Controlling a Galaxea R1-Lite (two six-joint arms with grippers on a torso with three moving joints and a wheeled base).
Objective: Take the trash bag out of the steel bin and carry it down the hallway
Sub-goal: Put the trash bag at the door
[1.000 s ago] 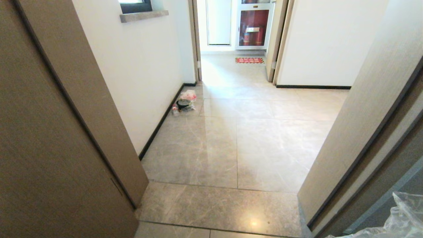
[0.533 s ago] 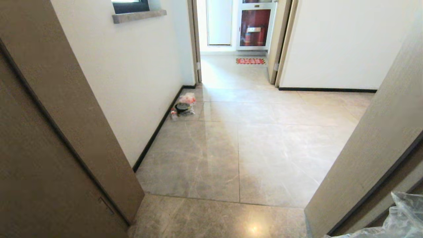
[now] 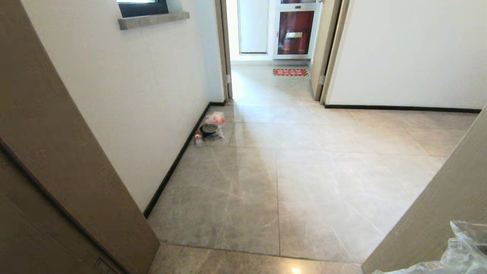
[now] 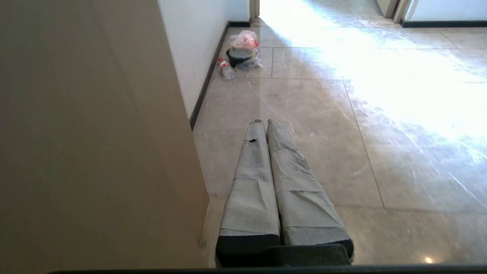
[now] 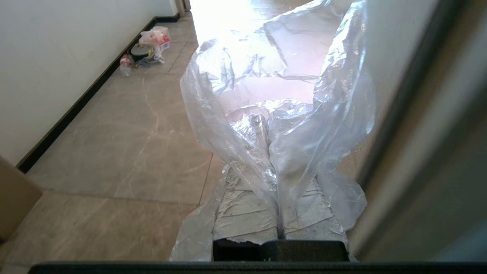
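Note:
The trash bag (image 5: 281,87), clear crinkly plastic, hangs bunched around my right gripper (image 5: 267,121), whose wrapped fingers are shut on a pinched fold of it. A corner of the trash bag (image 3: 462,249) shows at the lower right of the head view. My left gripper (image 4: 263,122) is shut with nothing in it, held out level above the hallway tiles (image 4: 312,114) beside a brown door panel (image 4: 87,133). The steel bin is out of view. The hallway (image 3: 304,171) stretches ahead with glossy beige-grey tiles.
A small rubbish pile (image 3: 209,128) lies against the left wall's black baseboard. Brown door frames stand close on the left (image 3: 57,171) and right (image 3: 437,217). A grey ledge (image 3: 152,19) juts from the left wall. A red striped mat (image 3: 290,72) lies past the far doorway.
The whole head view has shifted: the camera has advanced into the doorway, and both door frames have slid outward. The bag keeps its place at the lower right.

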